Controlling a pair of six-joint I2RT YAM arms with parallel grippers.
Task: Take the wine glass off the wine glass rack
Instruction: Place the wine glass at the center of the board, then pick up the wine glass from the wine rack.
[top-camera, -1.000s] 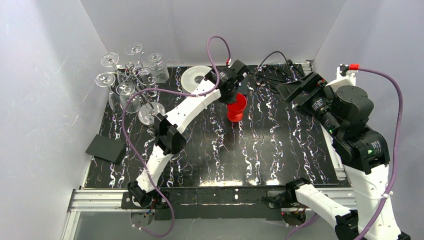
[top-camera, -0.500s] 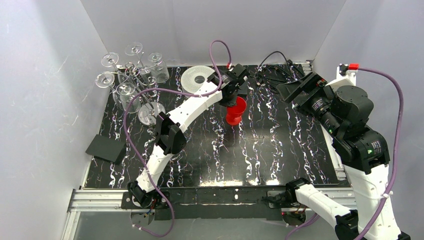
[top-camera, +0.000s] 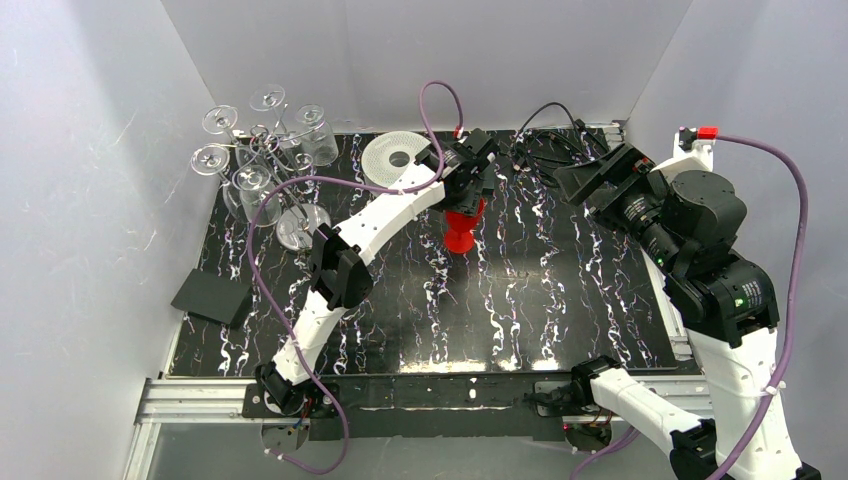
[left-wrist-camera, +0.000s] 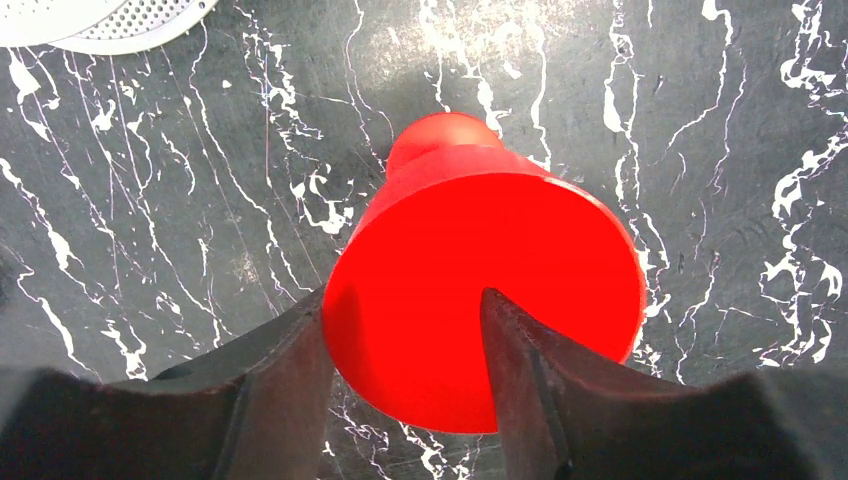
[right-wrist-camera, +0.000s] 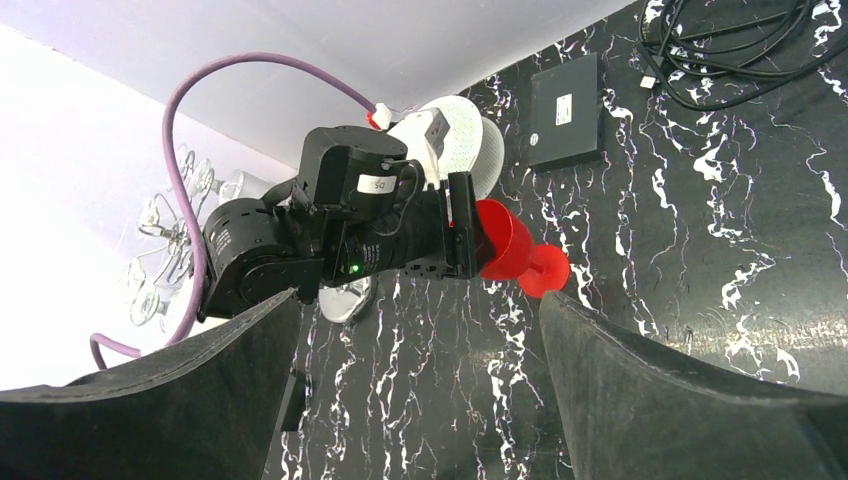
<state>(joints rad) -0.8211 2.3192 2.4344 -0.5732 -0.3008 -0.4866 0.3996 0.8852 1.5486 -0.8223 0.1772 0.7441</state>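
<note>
I note the left gripper (left-wrist-camera: 400, 300) half open, clamping nothing: one finger outside the red plastic wine glass (left-wrist-camera: 540, 250), one over its bowl (glass stands directly beneath). The silver wire wine glass rack (top-camera: 262, 165) is well to its left. The right gripper (right-wrist-camera: 418, 300) is wide open, empty.

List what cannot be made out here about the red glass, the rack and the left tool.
- Top view: the left tool covers the red wine glass rim, hiding any contact.
- Left wrist view: its stem is hidden behind its own bowl.
- Top view: the rack wires, overlapped by clear glasses, are too thin to trace.
- Right wrist view: the left arm blocks most of the rack.
</note>
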